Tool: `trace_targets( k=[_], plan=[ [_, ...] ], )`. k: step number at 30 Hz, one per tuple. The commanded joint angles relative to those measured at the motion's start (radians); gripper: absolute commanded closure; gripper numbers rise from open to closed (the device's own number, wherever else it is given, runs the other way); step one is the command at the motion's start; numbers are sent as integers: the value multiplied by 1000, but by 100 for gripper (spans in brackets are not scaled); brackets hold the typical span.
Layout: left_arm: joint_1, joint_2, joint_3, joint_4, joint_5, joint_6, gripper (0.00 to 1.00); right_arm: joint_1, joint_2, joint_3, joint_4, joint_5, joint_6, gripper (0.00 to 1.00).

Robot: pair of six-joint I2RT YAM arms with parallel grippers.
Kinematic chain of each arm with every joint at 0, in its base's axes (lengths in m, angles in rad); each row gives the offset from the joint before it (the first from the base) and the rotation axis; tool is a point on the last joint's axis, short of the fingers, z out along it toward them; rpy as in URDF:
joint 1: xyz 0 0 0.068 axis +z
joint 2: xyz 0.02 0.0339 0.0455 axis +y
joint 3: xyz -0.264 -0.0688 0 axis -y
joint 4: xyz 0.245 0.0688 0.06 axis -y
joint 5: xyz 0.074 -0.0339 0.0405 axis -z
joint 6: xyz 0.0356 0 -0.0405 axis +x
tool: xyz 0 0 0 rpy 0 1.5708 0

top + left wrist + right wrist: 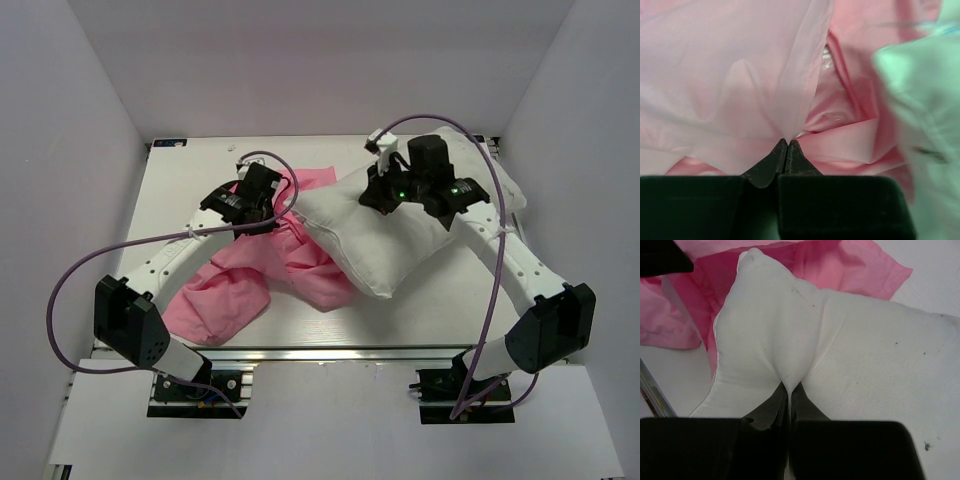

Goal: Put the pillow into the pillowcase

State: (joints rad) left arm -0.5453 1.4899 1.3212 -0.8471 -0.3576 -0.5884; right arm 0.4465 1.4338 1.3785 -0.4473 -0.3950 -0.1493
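Note:
The white pillow (400, 240) lies at an angle across the middle and right of the table, its left corner held up over the pink pillowcase (240, 285). The pillowcase is crumpled at the left. My left gripper (270, 203) is over the pillowcase's upper part. In the left wrist view the left gripper (786, 142) is shut on a fold of the pillowcase (730, 75), with the pillow (920, 125) blurred at the right. My right gripper (385, 193) sits on the pillow's top. In the right wrist view the right gripper (790, 386) pinches a pucker of the pillow (865, 355); the pillowcase (840, 265) shows beyond.
The white table (180, 200) is boxed in by white walls on the left, back and right. A metal rail (330, 353) runs along its near edge. Purple cables (70, 270) loop beside both arms.

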Motion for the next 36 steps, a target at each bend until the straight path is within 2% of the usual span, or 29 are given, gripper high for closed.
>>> trace_targets(
  k=[1,6,13,16,22,28,31,36],
  plan=[
    [1,-59,70,-3,3,-41,94,64,-10,33,65,19,-70,100],
    [2,-59,125,-14,0,-42,95,138,10,40,68,108,-160,100],
    [2,-94,142,-15,-1,-54,95,190,76,100,32,133,-176,100],
    [2,-109,127,17,61,-51,96,245,115,123,56,131,-179,100],
    [2,-144,66,91,192,-28,99,290,314,350,52,113,-85,100],
    [1,-224,-59,149,267,-54,99,290,519,583,94,177,-3,100],
    [1,-261,-114,186,287,-79,99,288,597,642,148,240,45,100],
    [2,-286,-140,210,310,-102,99,288,651,605,307,427,94,100]
  ],
)
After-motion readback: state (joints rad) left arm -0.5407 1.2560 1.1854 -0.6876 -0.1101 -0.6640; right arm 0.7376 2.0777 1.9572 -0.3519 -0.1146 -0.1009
